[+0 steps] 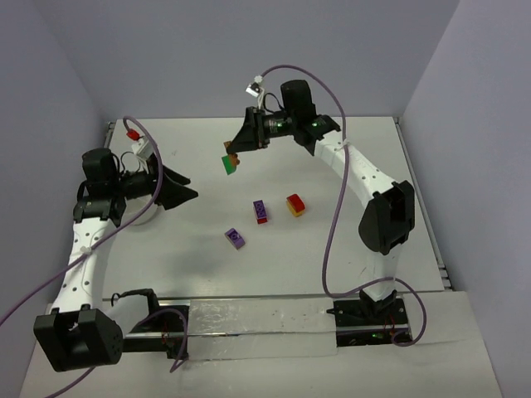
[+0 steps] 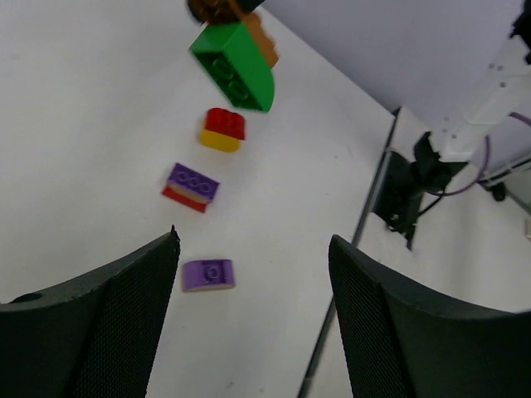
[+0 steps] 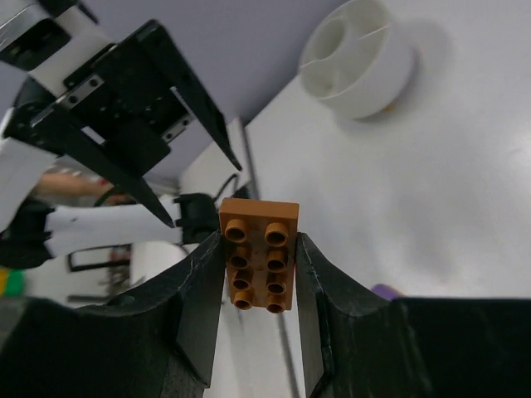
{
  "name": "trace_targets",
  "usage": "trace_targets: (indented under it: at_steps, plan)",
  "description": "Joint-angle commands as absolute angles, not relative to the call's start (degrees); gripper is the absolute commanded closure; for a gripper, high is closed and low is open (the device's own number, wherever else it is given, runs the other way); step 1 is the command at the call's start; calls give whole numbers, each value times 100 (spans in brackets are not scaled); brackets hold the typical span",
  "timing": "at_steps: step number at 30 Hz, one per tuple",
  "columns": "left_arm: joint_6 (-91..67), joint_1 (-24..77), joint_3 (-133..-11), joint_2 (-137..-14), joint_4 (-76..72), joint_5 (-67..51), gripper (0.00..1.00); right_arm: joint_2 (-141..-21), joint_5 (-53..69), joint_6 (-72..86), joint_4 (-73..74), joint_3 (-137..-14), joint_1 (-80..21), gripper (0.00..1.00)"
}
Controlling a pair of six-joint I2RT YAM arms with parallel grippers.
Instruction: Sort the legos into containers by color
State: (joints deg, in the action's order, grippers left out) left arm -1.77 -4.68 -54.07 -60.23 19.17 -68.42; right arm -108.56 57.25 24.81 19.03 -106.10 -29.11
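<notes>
My right gripper (image 1: pixel 235 152) (image 3: pixel 258 249) is shut on an orange lego (image 3: pixel 259 249), held above the table at the back. A green lego (image 1: pixel 228 164) (image 2: pixel 236 66) is stuck to the orange one (image 2: pixel 264 46). On the table lie a red-and-yellow lego (image 1: pixel 295 205) (image 2: pixel 222 130), a purple-on-red lego (image 1: pixel 261 211) (image 2: pixel 191 186) and a small purple lego (image 1: pixel 236 238) (image 2: pixel 208 274). My left gripper (image 1: pixel 187 195) (image 2: pixel 253 249) stands open at the left, holding nothing. The white round container (image 3: pixel 357 58) shows in the right wrist view; my left arm mostly hides it from above.
The table's right edge with a dark rail (image 2: pixel 365 224) runs beside the right arm's base (image 1: pixel 369 315). Walls close the table at the back and sides. My left arm (image 3: pixel 124 108) faces the right wrist camera.
</notes>
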Motion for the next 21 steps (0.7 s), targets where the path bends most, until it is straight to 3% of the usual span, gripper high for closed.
trace_targets:
  at_steps: [1, 8, 21]
  plan:
    - [-1319, -139, -5405, -5991, 947, -7541, 17, -10650, 6851, 3886, 38, -10113, -3097, 100]
    - [-2128, 290, -5265, -5995, 321, -7293, 1, -10498, 6927, 3833, 13, -9997, -3279, 100]
    - [-2334, 409, -5441, -6219, 83, -7392, 7, -10282, 7198, 3422, 114, -9796, -3715, 100]
